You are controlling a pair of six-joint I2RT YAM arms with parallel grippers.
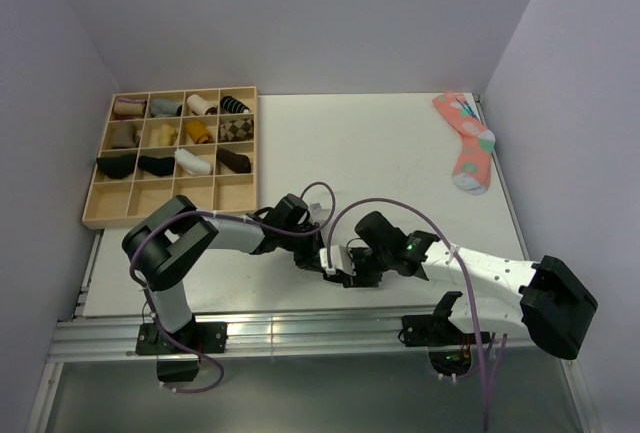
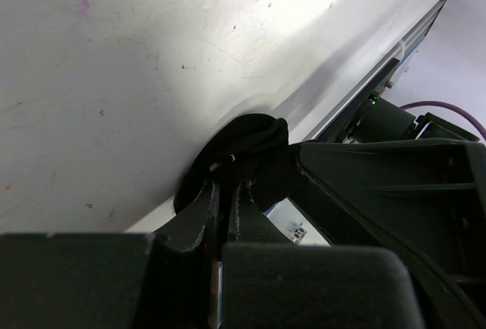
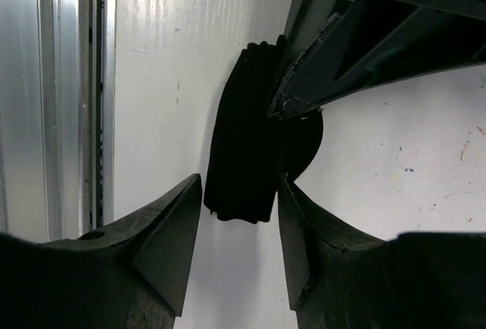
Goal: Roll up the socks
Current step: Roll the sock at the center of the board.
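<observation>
Pinching the black socks [image 3: 241,147] at one edge, the left gripper [image 2: 227,185] is clamped tight near the front edge of the table [image 1: 380,153]. The right gripper [image 3: 239,192] stands half open astride the loose end. A hard tug there could pull that thin pinch free, I reckon, and undo the bundle.

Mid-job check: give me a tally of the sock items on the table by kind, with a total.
Rolled sock bundles in the wooden compartment tray: 12
Flat pink patterned sock: 1
Black knit sock bundle, outside the tray: 1
Total: 14
</observation>
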